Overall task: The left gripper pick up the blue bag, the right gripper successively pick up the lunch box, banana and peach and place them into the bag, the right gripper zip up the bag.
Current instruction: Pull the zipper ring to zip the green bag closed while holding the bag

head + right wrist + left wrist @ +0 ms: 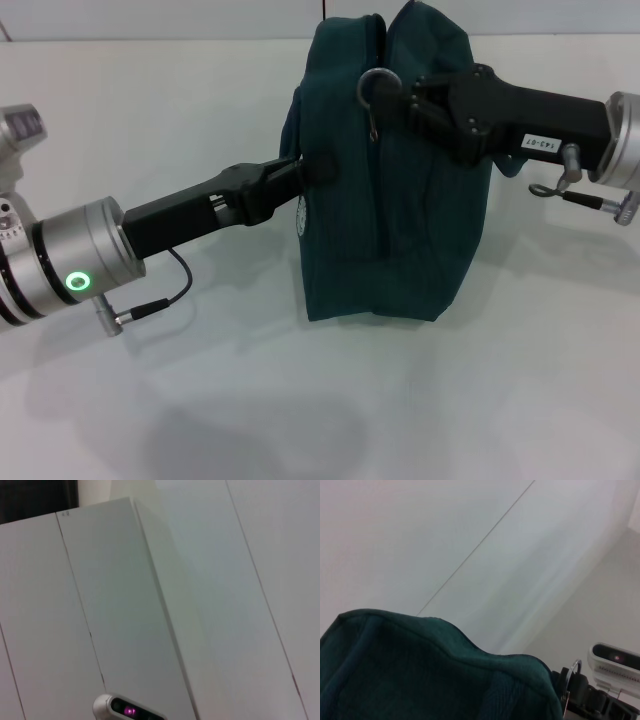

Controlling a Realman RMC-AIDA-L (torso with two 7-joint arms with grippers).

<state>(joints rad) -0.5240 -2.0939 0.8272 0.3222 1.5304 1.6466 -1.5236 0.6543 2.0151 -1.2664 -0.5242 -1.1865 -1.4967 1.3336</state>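
The blue bag point(400, 230) stands upright on the white table, its top seam still parted above the zipper ring. My left gripper point(305, 172) comes in from the left and is shut on a dark strap on the bag's side, next to the small round logo. From the right, my right gripper point(408, 100) sits at the bag's top, shut on the ring zipper pull point(378, 85). In the left wrist view the bag's top edge point(420, 670) fills the foreground, with the ring point(576, 667) and the right gripper beyond it. The lunch box, banana and peach are out of view.
The white table point(300, 400) spreads around the bag, and pale wall panels stand behind it. A thin black cable point(160, 295) loops under my left wrist. A white camera unit point(127, 710) shows in the right wrist view.
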